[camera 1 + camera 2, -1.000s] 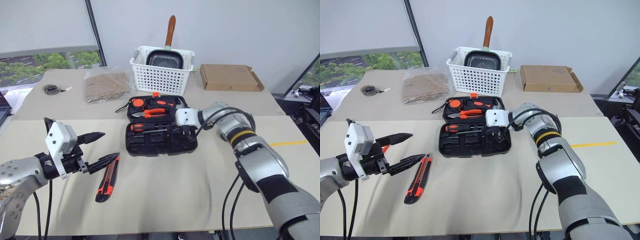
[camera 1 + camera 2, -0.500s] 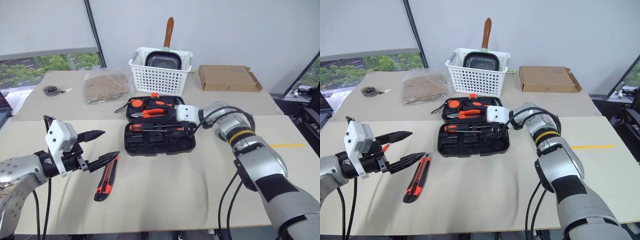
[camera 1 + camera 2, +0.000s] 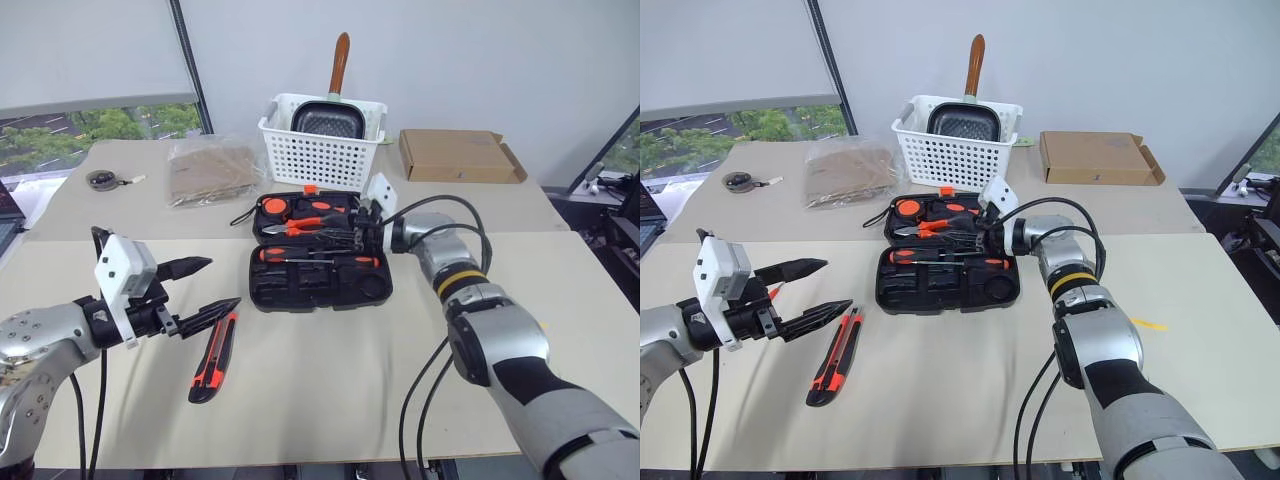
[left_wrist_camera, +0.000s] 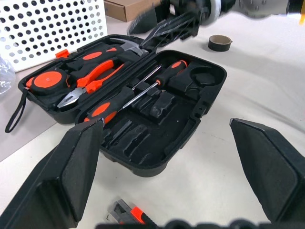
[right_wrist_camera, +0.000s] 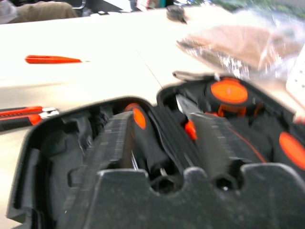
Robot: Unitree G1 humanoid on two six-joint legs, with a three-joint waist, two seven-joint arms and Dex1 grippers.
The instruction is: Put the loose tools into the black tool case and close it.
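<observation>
Left eye view: utility knife lies just beside the wide-open left claw.

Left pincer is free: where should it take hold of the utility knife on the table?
Probably the middle of the utility knife, from straight above, fingers across its narrow width. It lies flat with table clear on both long sides, just below the open left pincer.

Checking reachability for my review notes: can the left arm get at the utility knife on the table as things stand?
Probably yes. The utility knife lies in the open on the table, just beside the left tool, whose fingers stand open, with nothing lying between them.
</observation>
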